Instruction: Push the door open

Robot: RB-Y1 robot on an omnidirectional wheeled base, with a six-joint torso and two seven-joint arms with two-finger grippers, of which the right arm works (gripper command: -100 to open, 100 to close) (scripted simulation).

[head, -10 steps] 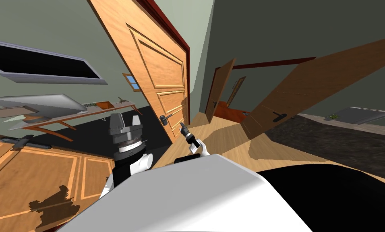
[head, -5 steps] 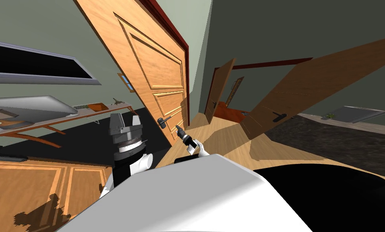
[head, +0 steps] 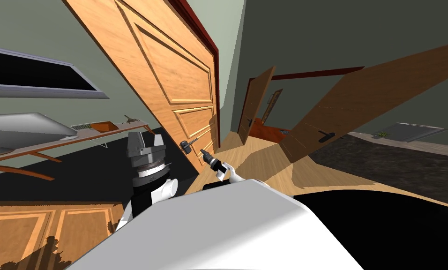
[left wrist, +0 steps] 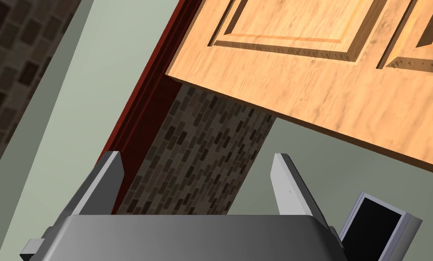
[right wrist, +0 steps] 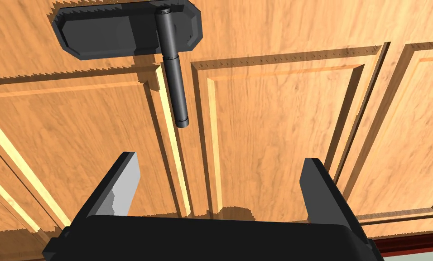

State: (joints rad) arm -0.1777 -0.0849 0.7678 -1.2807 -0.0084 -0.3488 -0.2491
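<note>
At head-view centre, my right gripper (head: 203, 153), spread and empty, faces the panelled light-wood door (head: 171, 84) beside its dark lever handle (head: 189, 144); I reach for the handle.

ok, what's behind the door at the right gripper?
A dark red frame and pale green wall show past the door's edge; the door covers the rest.

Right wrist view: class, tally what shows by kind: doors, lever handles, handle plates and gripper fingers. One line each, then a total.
wooden door: 1
lever handle: 1
handle plate: 1
right gripper fingers: 2
Total: 5
</note>
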